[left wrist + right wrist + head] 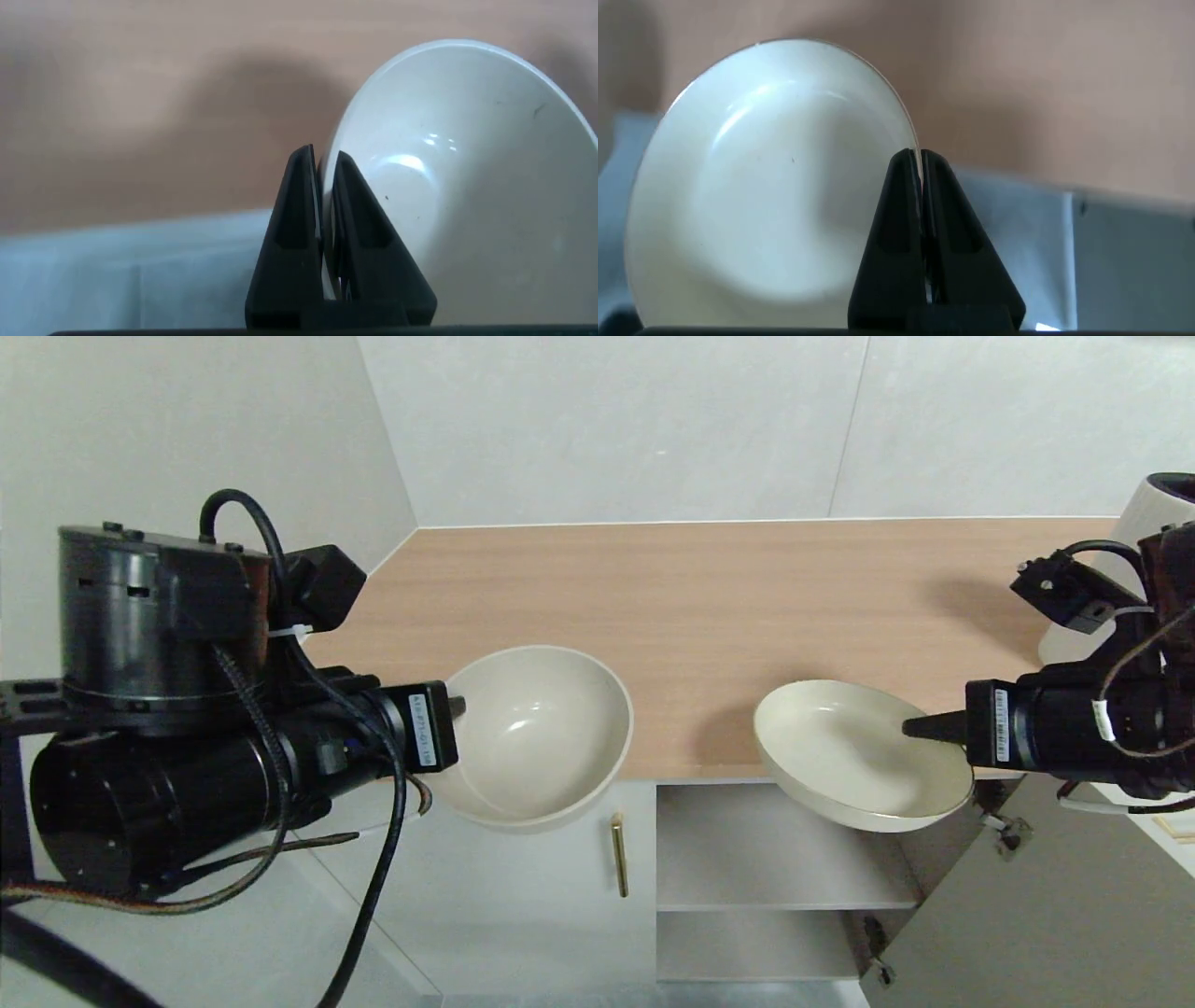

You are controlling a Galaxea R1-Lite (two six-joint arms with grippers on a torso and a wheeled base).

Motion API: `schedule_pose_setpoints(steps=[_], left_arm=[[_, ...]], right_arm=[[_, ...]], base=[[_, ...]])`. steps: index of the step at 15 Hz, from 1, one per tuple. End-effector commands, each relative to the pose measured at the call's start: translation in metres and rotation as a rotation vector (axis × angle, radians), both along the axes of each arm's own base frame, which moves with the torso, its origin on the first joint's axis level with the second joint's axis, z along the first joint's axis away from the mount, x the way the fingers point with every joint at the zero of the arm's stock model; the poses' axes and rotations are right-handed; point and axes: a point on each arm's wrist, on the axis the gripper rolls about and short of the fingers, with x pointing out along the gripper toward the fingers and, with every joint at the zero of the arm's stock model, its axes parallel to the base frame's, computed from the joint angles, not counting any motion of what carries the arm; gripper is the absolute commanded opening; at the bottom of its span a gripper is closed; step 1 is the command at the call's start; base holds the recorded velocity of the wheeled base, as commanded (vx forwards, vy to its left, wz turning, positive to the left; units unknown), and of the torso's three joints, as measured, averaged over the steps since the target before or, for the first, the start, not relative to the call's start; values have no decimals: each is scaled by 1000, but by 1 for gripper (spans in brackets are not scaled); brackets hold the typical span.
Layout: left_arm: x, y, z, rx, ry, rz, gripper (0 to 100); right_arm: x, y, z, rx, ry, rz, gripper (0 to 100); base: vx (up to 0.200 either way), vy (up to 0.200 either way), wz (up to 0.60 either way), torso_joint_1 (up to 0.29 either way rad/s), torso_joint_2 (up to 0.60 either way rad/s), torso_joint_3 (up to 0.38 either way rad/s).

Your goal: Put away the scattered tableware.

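Observation:
My left gripper [456,707] is shut on the rim of a deep cream bowl [537,737], held in the air over the counter's front edge. In the left wrist view the black fingers [304,201] pinch that bowl [467,187] at its rim. My right gripper [910,728] is shut on the rim of a shallow cream plate [854,751], also lifted at the counter's front edge above the open cabinet. The right wrist view has the plate [766,177] clamped between the fingers [906,201].
The wooden counter [728,588] stretches behind both dishes. Below, a cabinet stands open with white shelves [775,896], its door [1046,915] swung out to the right. A closed door with a brass handle [618,854] sits left of it. A white appliance [1134,551] stands at far right.

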Motion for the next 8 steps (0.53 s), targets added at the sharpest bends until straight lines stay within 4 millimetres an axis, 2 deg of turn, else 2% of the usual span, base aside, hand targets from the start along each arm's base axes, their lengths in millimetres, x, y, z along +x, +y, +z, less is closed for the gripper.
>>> schedule_pose_setpoints(steps=[1,3,8], left_arm=[[-6,6,-16,25,45,8,0],[-4,5,-20,33,58,8,0],[-4,5,-18,35,53,6,0]], right_arm=[[-18,-4,0,9,-11,27,0],[-22,-6,-1,8,-12,29,0],[-19,-5,-5,1,-5,29,0]], base=[[0,0,0,0,0,0],[0,0,0,0,0,0],[-200,0,0,1,2,2]])
